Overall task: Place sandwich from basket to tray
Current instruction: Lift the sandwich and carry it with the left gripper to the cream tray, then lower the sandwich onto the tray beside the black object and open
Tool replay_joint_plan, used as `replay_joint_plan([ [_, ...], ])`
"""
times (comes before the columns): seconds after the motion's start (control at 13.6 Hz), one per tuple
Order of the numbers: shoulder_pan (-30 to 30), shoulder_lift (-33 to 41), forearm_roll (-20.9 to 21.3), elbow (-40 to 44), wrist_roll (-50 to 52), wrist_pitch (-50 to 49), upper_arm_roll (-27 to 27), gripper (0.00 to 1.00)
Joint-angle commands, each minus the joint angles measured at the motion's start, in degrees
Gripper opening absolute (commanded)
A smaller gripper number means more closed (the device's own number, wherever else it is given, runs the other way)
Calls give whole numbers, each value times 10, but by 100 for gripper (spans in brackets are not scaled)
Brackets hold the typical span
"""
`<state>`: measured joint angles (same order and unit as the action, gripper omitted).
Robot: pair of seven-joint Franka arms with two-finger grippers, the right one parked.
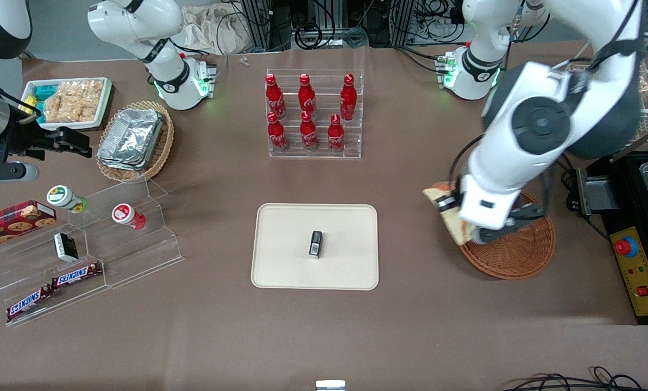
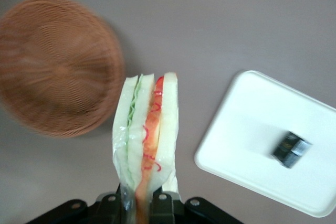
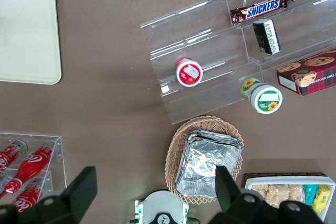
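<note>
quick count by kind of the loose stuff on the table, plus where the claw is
Cola bottles: 6
Snickers bars: 2
Wicker baskets: 2
Lidded cups: 2
Cookie boxes: 1
Sandwiches: 1
Total: 14
The claw is shut on the sandwich, above the table between basket and tray.

The front view looks down across the whole table; both close wrist views face straight down, sharing the tray (image 1: 280, 266) (image 2: 247, 129) (image 3: 26, 30).
</note>
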<state>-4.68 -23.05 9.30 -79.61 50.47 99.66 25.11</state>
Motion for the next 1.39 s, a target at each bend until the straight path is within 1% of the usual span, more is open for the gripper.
replay_joint_plan([
  [0.0, -46, -75, 10, 38, -10, 64, 3, 0],
  [0.15, -79, -123, 12, 38, -10, 97, 1, 0],
  [0.22, -95, -143, 22, 38, -10, 105, 0, 0],
  [0.37, -129, -175, 71, 37, -4, 111, -1, 0],
  [0.44, -131, -190, 82, 37, -1, 114, -1, 0],
  [0.66, -135, -237, 85, 34, 8, 184, -1, 0],
  [0.95, -133, -264, 87, 38, 1, 217, -3, 0],
  [1.1, -133, -274, 86, 38, 0, 228, -13, 0],
  [1.17, -133, -274, 85, 38, 0, 229, -15, 15],
  [1.25, -132, -274, 85, 38, -1, 230, -15, 86],
  [1.32, -133, -273, 86, 38, 1, 229, -15, 100],
])
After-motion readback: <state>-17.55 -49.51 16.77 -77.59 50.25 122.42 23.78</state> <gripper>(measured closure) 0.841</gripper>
